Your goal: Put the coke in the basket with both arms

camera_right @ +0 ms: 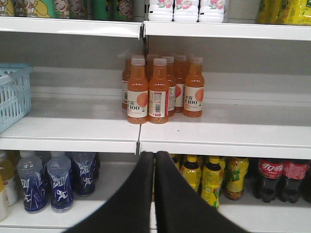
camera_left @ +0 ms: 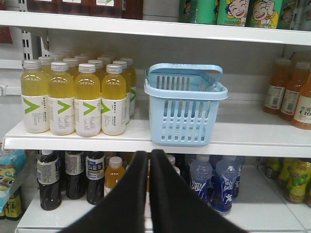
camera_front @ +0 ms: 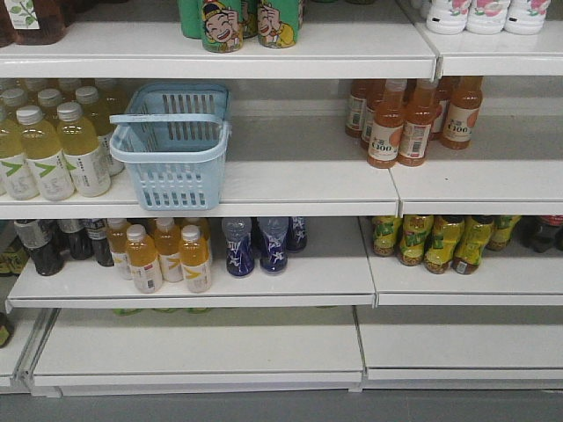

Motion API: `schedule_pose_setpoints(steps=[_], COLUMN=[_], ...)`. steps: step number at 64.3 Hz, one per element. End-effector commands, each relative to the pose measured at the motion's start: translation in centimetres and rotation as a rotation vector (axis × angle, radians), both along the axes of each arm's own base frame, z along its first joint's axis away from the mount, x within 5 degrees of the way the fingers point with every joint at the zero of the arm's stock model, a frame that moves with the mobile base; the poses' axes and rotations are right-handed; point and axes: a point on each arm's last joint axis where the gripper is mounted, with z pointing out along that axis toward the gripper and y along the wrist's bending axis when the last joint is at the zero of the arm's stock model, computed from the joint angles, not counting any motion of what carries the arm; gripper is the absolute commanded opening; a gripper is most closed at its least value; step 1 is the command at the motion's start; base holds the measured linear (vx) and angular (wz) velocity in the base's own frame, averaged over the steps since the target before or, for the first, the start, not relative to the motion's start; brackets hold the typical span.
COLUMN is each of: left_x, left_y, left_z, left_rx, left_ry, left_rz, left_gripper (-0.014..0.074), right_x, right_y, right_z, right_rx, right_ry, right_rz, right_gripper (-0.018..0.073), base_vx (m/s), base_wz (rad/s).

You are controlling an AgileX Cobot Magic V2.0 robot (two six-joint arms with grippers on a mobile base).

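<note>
Pale blue basket (camera_front: 171, 149) upright on middle shelf (camera_front: 308, 180), just right of yellow drink bottles (camera_front: 53, 149), well left of orange bottles (camera_front: 413, 123). Red-labelled coke (camera_right: 268, 178) on lower shelf (camera_right: 272, 218), far right, beside yellow-green bottles (camera_right: 209, 177). Left gripper (camera_left: 148, 154) and right gripper (camera_right: 154, 155) pressed closed, holding nothing, near side of shelves.

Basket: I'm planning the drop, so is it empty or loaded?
Empty: the front view looks down into the basket and shows only its slotted floor and walls.
</note>
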Motion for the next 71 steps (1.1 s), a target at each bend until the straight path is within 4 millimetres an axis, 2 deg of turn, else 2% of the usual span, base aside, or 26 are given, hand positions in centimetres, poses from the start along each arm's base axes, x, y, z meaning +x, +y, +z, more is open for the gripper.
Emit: schedule_pose_setpoints(steps=[1, 71], left_x=[-0.33, -0.33], left_y=[0.05, 0.05], left_z=[1.86, 1.86], left_rx=[-0.011, -0.011], left_ry=[-0.12, -0.12], left_rz=[0.004, 0.004], left_gripper=[-0.0006, -0.0006], right_x=[-0.07, -0.07], right_y=[-0.01, -0.01], right_z=[0.44, 0.43], right_rx=[-0.016, -0.016], right_ry=[-0.076, -0.075], right_rz=[-0.003, -0.003], right_gripper=[-0.0005, -0.0005], base_vx=[0.18, 0.07], base_wz=[-0.02, 0.0])
